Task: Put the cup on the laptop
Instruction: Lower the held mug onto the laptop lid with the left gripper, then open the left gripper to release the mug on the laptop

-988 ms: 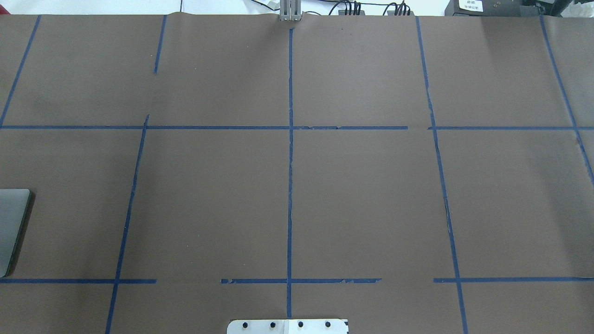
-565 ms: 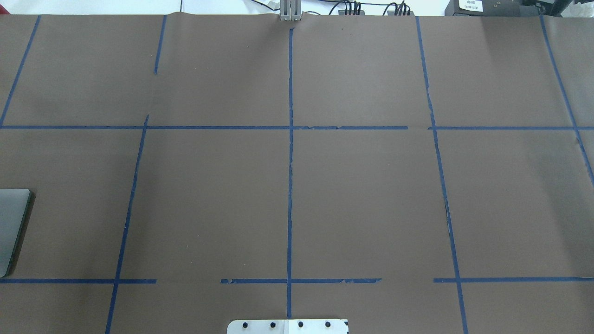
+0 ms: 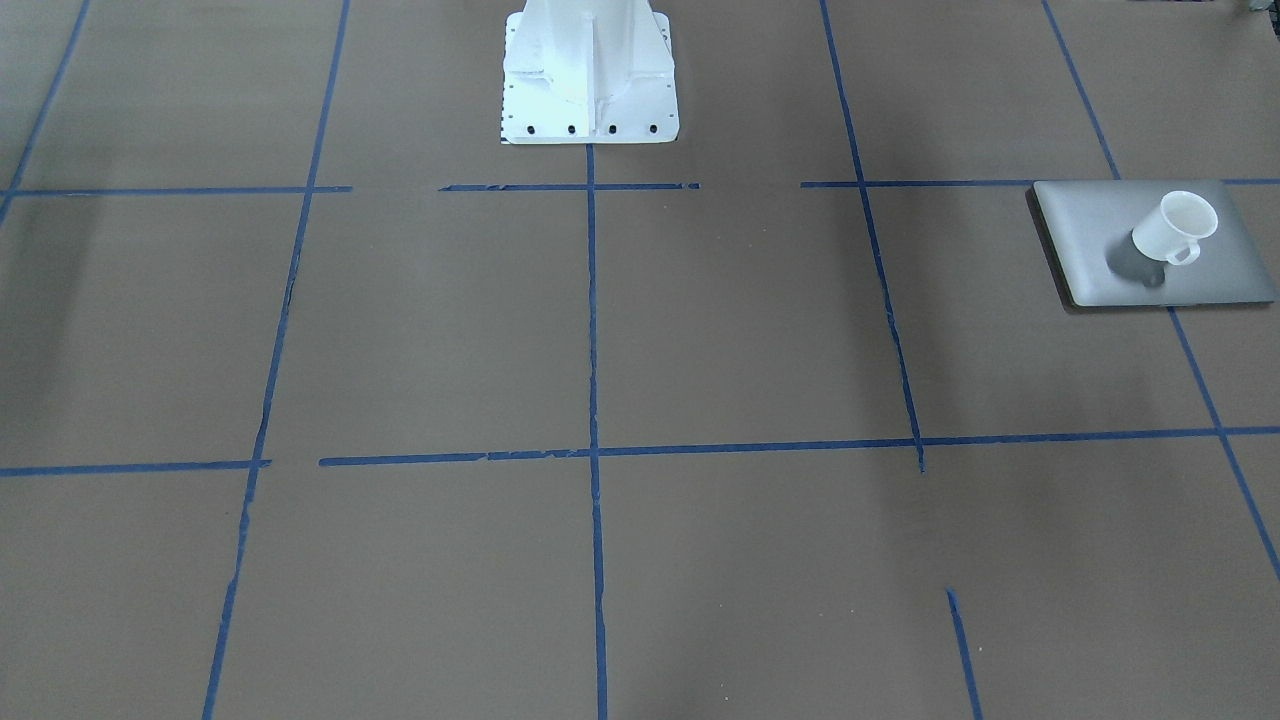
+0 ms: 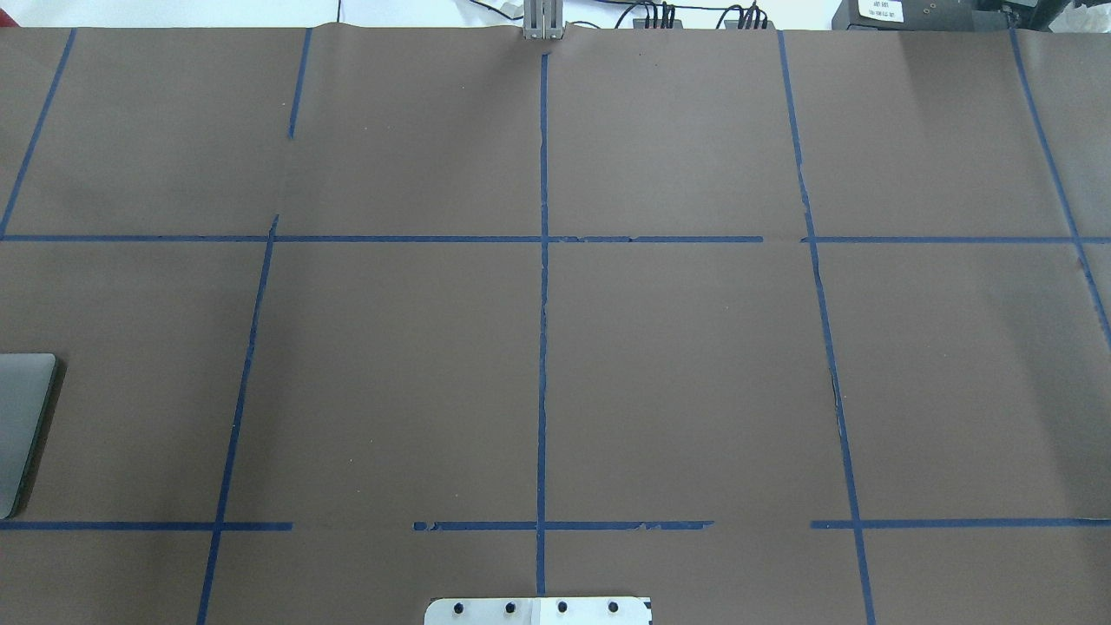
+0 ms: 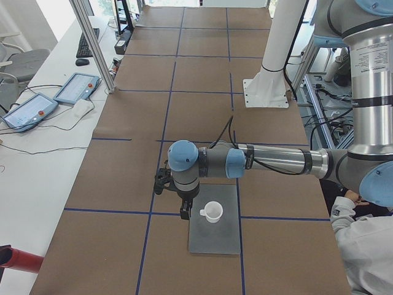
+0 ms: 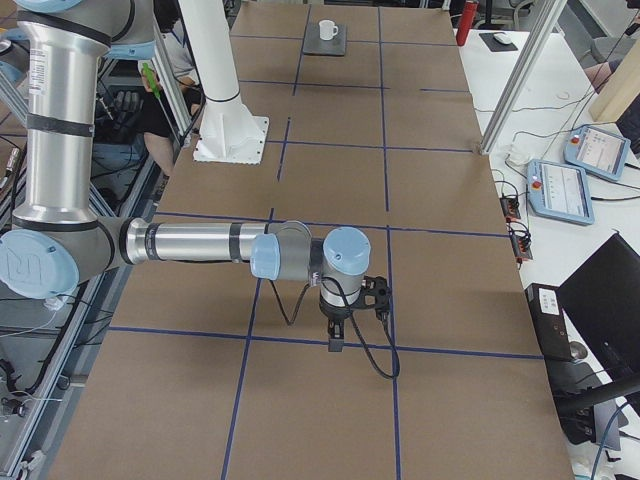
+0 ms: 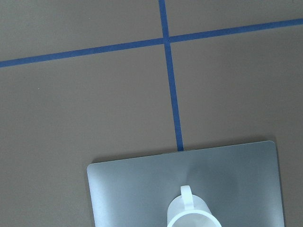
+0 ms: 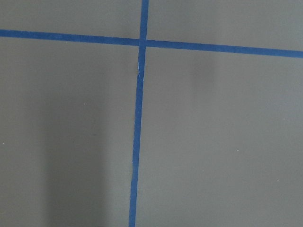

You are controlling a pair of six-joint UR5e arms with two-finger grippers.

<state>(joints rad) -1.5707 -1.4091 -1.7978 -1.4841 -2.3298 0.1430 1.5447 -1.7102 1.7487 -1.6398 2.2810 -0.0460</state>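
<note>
The white cup stands upright on the closed silver-grey laptop, handle toward the camera side. Both also show in the exterior left view, cup on laptop, and small and far in the exterior right view, cup. The left wrist view looks down on the cup and the laptop lid. My left gripper hangs beside the cup, apart from it; I cannot tell if it is open. My right gripper hangs over bare table; I cannot tell its state. Only the laptop's edge shows overhead.
The white robot pedestal stands at the table's robot side. Blue tape lines grid the brown cover. Teach pendants lie on the side bench. A person sits near the laptop end.
</note>
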